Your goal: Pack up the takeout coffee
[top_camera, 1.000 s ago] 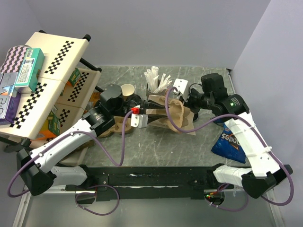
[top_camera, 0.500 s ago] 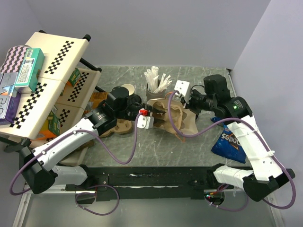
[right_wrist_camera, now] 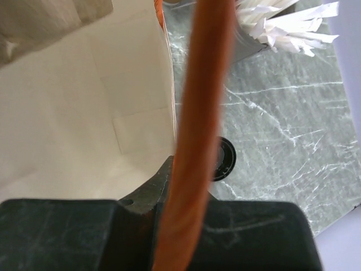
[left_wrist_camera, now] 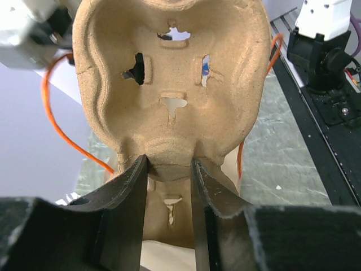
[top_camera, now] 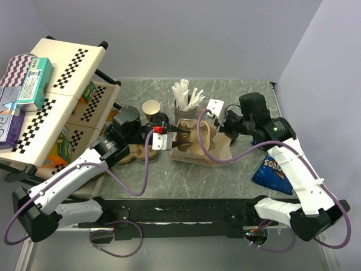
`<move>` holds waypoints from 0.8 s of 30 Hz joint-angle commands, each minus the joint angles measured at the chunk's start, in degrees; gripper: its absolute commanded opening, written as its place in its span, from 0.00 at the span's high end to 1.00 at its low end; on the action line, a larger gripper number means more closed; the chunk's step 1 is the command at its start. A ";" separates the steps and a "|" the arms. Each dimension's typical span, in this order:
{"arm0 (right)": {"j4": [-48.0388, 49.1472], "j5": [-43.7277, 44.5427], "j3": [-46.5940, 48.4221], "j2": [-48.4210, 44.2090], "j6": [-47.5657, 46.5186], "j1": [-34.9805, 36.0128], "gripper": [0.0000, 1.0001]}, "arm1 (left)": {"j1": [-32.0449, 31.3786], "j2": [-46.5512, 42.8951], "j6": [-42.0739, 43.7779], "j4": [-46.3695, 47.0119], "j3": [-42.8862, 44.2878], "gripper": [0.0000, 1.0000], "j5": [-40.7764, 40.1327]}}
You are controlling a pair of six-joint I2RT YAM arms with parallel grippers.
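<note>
An open kraft cup (top_camera: pixel 151 108), white inside, stands at the back behind my left arm. My left gripper (top_camera: pixel 175 135) is shut on a ridge of the brown moulded cup carrier (top_camera: pixel 194 138), which the left wrist view (left_wrist_camera: pixel 169 84) shows upright between the jaws (left_wrist_camera: pixel 169 165). The carrier sits at a brown paper bag (top_camera: pixel 217 149), white inside (right_wrist_camera: pixel 84 113). My right gripper (top_camera: pixel 218 125) is at the bag's mouth, one finger (right_wrist_camera: pixel 161 183) against its wall; the bag's orange cord handle hides the other. A black lid (right_wrist_camera: pixel 224 160) lies on the table beside it.
A grey cup of white sticks (top_camera: pixel 186 100) stands behind the bag. A second carrier (top_camera: pixel 132 153) lies under my left arm. A blue chip bag (top_camera: pixel 275 168) lies at the right. A checkered shelf with boxes (top_camera: pixel 56 84) fills the left side.
My left gripper pushed right with the carrier, then drew back left. The bag and carrier have settled lower and squarer. My right gripper stayed nearly still at the bag's mouth.
</note>
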 commanded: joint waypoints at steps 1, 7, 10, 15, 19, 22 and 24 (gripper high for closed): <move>2.81 -0.05 -0.03 -1.01 0.83 0.32 1.00 | 0.92 -1.67 -2.68 4.71 -1.04 0.99 1.77; 2.28 -1.28 1.28 -0.48 0.84 0.23 1.00 | 1.27 1.93 -3.11 2.16 0.09 0.99 -0.08; 2.19 -0.94 0.94 -0.74 0.49 0.23 1.00 | 3.90 4.04 -10.66 5.50 1.93 0.99 5.35; 2.37 0.30 0.06 -1.09 0.23 0.23 1.00 | 5.58 4.05 -16.83 7.18 2.65 0.99 8.63; 1.58 0.30 1.19 -0.22 0.66 0.06 1.00 | 6.37 2.56 -18.67 8.41 0.80 0.99 11.08; 0.70 -0.14 2.25 1.01 0.58 -0.21 1.00 | 6.63 1.41 -19.64 9.02 0.10 0.99 11.18; 0.08 -0.14 2.78 1.37 0.40 -0.12 1.00 | 7.07 0.71 -20.61 10.07 -0.60 0.99 11.70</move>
